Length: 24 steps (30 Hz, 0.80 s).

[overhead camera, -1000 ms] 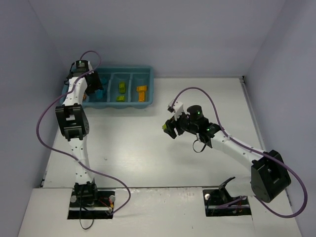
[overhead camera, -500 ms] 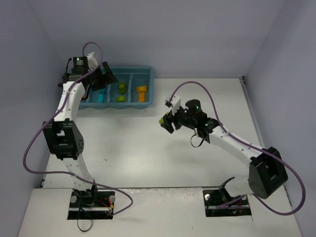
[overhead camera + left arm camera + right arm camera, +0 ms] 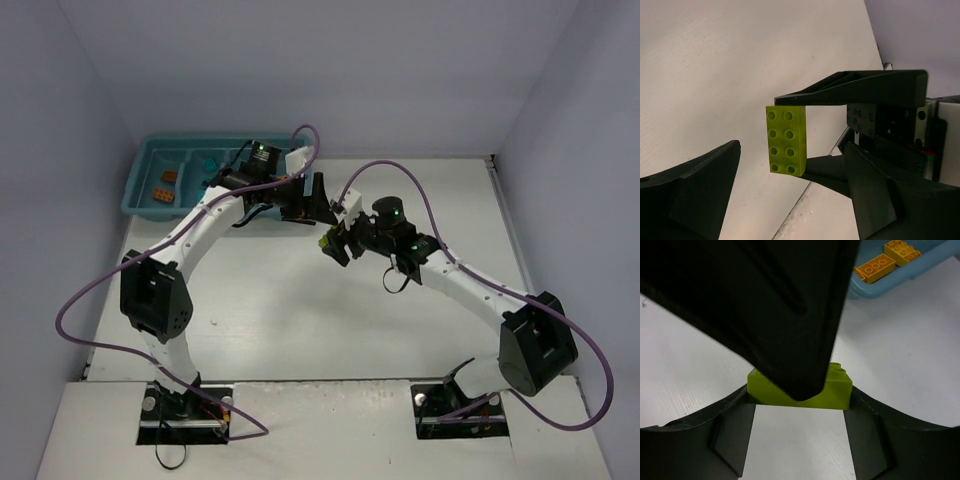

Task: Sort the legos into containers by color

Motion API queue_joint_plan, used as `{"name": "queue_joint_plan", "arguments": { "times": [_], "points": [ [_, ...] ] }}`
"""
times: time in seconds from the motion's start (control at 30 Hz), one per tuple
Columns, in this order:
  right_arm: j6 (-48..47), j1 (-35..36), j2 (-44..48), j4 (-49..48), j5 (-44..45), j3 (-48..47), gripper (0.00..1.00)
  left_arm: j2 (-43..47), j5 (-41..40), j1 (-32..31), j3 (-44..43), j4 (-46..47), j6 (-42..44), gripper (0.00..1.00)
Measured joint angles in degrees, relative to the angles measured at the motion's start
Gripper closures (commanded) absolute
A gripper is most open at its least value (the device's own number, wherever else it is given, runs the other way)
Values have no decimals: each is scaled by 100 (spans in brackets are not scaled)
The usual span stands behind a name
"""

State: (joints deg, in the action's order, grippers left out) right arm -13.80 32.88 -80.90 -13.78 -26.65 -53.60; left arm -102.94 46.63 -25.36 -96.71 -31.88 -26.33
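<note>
A lime green lego (image 3: 325, 241) (image 3: 786, 140) (image 3: 840, 385) is pinched by its ends in my right gripper (image 3: 331, 246) (image 3: 800, 396), held above the table's middle. My left gripper (image 3: 305, 200) (image 3: 790, 200) hovers right beside it, open, with a finger on each side of the brick and touching nothing. The teal tray of containers (image 3: 140, 182) lies at the back left. Brown-orange legos (image 3: 163, 187) sit in its leftmost compartment and a teal lego (image 3: 208, 160) in the one beside it. Yellow-orange legos (image 3: 875, 267) show in the tray (image 3: 900, 279).
The left arm (image 3: 215, 215) stretches across the tray's right half and hides the compartments there. In the right wrist view a left finger (image 3: 765, 305) blocks most of the scene. Purple cables loop around both arms, and walls close off three sides of the table.
The left arm swung from the tray's left end over to the right gripper and its jaws opened. The right gripper carried the lime brick slightly left and back.
</note>
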Motion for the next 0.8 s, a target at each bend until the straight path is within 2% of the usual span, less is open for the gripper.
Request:
{"name": "queue_joint_plan", "arguments": {
  "times": [0.33, 0.53, 0.57, 0.63, 0.67, 0.7, 0.77, 0.8],
  "points": [
    [2, 0, 44, 0, -22, -9, 97, -70, 42, -160, 4, -531, 365, 24],
    [2, 0, 142, 20, -39, -7, 96, -118, 205, -323, 153, -435, 315, 34],
    [2, 0, 153, 55, -46, -4, 96, -138, 223, -352, 177, -389, 297, 42],
    [2, 9, 153, 85, -63, -2, 96, -188, 258, -391, 219, -350, 236, 51],
    [4, 13, 153, 87, -66, 0, 96, -203, 267, -396, 236, -332, 208, 60],
    [4, 15, 157, 85, -66, 4, 94, -219, 271, -396, 251, -323, 177, 83],
    [-17, 15, 188, 94, -42, 20, 80, -232, 188, -396, 269, -332, 125, 97],
    [-17, 15, 195, 70, -37, 26, 70, -232, 219, -387, 269, -321, 83, 98]
  ]
}}
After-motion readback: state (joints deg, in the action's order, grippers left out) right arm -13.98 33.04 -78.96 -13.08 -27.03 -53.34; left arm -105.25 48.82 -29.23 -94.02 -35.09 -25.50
